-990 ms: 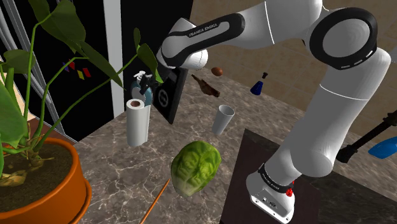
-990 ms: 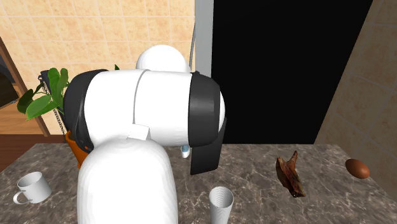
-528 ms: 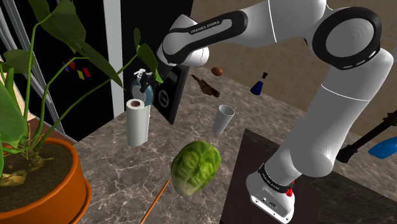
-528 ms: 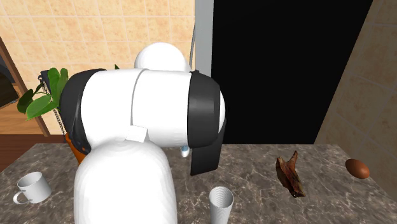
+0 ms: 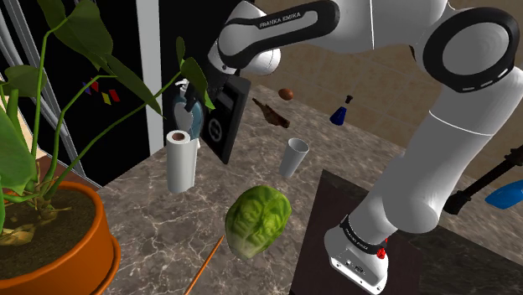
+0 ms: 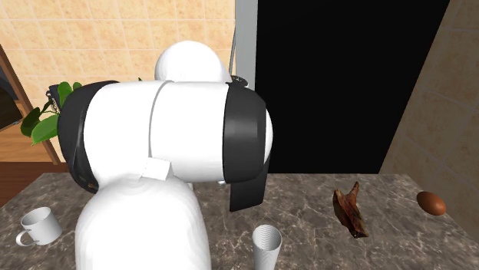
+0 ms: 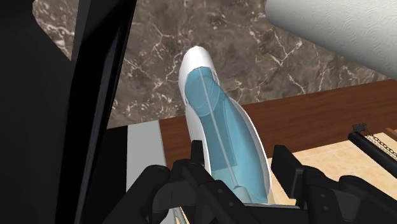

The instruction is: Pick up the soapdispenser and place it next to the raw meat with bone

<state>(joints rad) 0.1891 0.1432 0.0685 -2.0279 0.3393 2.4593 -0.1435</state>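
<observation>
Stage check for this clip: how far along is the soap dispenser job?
Done: the fingers clasp the soap dispenser. In hand: it appears lifted off the counter. Left: carrying it to the raw meat and setting it down alongside.

Tight at the shoulder view's upper left: the paper roll [image 5: 181, 159] stood just beside the soap dispenser [image 5: 185, 111], plant leaves [image 5: 134, 84] hung over, a black slab [image 5: 226, 126] leaned close. Bare countertop [image 5: 256, 159] lay open around the raw meat [image 5: 270, 113], white cup [image 5: 293, 157] nearby.
</observation>
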